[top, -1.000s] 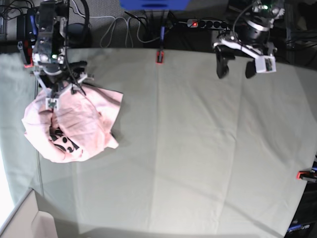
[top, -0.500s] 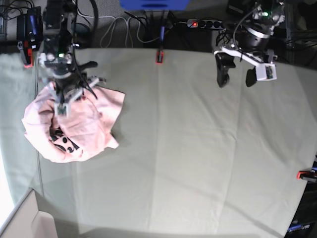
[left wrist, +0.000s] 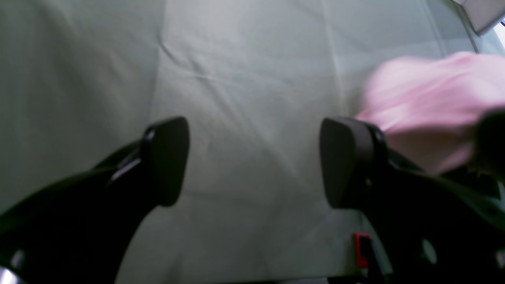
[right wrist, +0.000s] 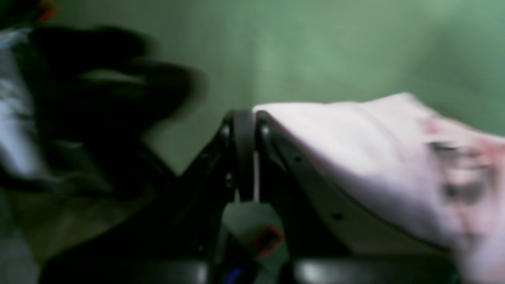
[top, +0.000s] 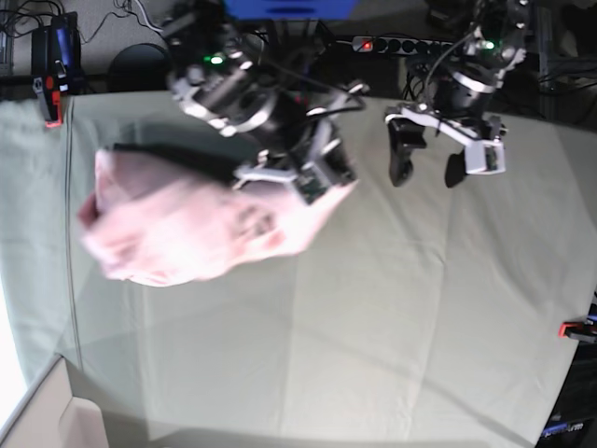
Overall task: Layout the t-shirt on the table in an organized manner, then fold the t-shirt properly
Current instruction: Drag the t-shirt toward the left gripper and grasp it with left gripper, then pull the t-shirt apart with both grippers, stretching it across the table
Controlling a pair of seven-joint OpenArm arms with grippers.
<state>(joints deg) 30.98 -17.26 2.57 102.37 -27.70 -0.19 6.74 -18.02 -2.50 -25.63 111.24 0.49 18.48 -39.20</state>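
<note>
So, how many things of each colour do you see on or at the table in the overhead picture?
Pink: 1, the t-shirt, lifted by the shut right pincer.
Grey-green: 1, the table cloth.
Red: 2, clamps at the table's edges, one at the left and one at the right.
Total: 4.

Base view overhead on the table [top: 392, 308], wrist views low, close, sharing the t-shirt [top: 177, 238].
</note>
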